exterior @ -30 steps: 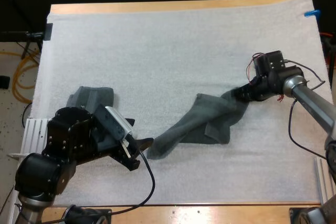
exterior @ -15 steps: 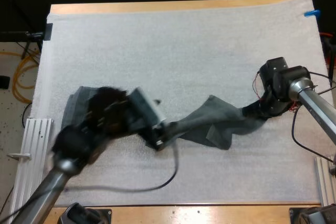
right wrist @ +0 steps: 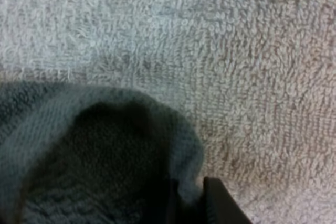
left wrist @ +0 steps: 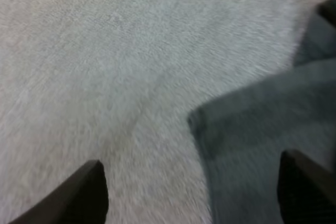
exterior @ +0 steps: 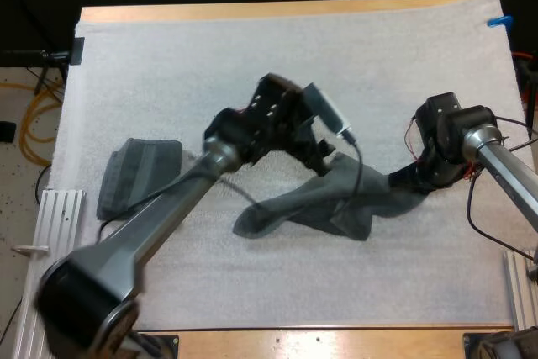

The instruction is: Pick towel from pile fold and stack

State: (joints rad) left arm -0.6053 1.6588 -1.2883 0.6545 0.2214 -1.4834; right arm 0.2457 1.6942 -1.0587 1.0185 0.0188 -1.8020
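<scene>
Right jaws pinch the towel [exterior: 324, 206] end. Left jaws stand spread over its far corner, apparently clear. A shallow closure may miss the corner and drag fabric askew.

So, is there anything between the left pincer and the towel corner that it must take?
Nothing visible. The open left pincer hangs well above a corner of the crumpled towel, with only bare mat beside it. The folded towel lies apart, near the mat's left edge, and the right pincer holds the towel's other end.
</scene>
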